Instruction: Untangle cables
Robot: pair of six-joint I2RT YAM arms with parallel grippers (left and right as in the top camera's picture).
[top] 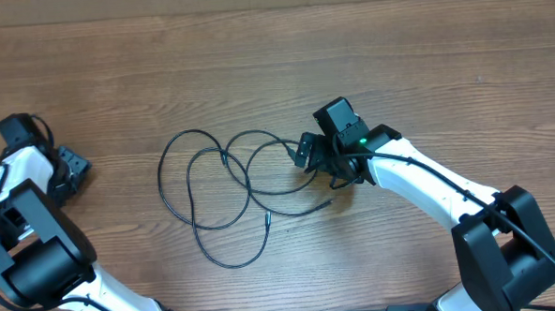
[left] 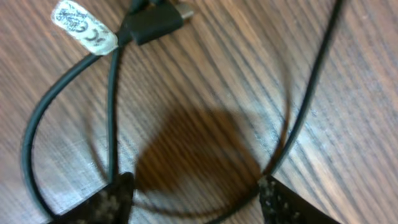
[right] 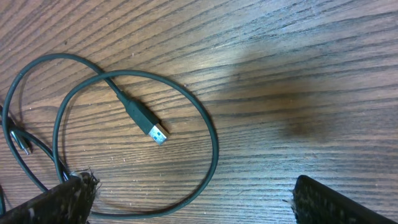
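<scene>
Wooden table (top: pixel 348 40) bears the cables (top: pixel 224 186) looped at centre. My right gripper (right: pixel 189 196) hangs spread wide above one loop, holding nothing; my left gripper (left: pixel 196 190) is likewise spread. Recommendation: pinch a single strand behind the USB plug (right: pixel 152 127), clear of crossings, and draw outward.

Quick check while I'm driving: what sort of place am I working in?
Looks like a robotics test bench, though the room itself is out of view: a wood-grain table, the left arm and right arm based at its near edge, and loose black cables lying between them.
</scene>
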